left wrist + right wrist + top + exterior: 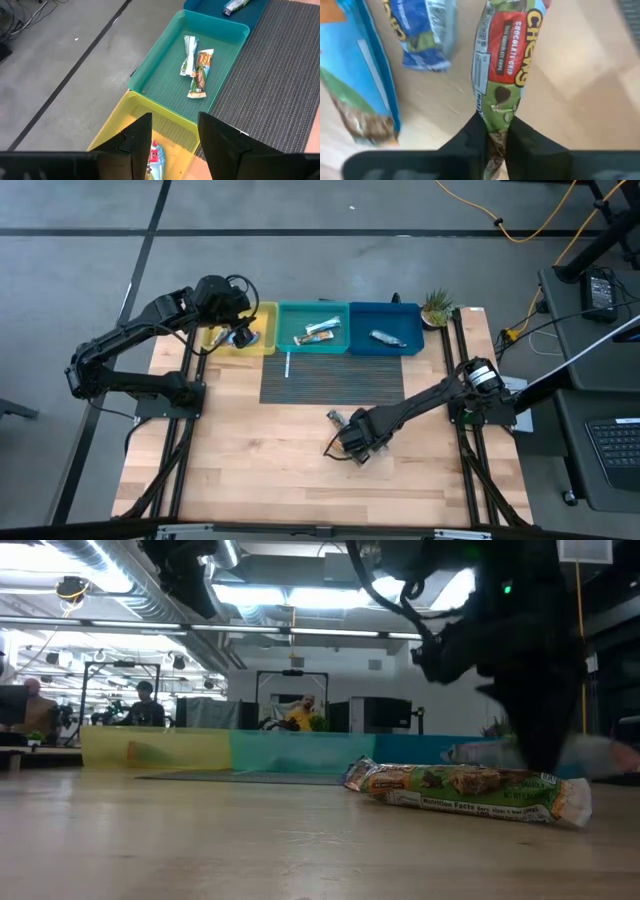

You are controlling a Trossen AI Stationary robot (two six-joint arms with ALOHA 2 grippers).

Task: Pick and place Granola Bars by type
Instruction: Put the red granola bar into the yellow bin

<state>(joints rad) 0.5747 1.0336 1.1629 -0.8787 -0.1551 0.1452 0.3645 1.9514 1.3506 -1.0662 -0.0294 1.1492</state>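
Observation:
My right gripper (353, 444) is down at the table's near middle, shut on a green-and-red granola bar (502, 60). That bar also shows in the low view (468, 788). A blue-wrapped bar (420, 35) and a light-blue wrapper (362, 80) lie flat on the wood beside it. My left gripper (174, 142) hovers open above the yellow bin (127, 112), where a blue-and-red bar (155, 156) lies on the floor of the bin. Two bars (196, 67) lie in the teal bin (313, 328), and a silver one (388, 337) in the blue bin. My right gripper pinches the green-and-red bar at one crimped end (496, 125) between its two fingers, which lie along the bar's length. The fingers come almost straight down from above. In the low view the bar's body (440, 783) lies on the table top.
Three bins stand in a row along the table's far edge, with a dark ribbed mat (335, 378) in front of them. A white strip (287, 365) lies at the mat's left edge. A small plant (436, 307) stands at the far right corner. People sit in the room beyond.

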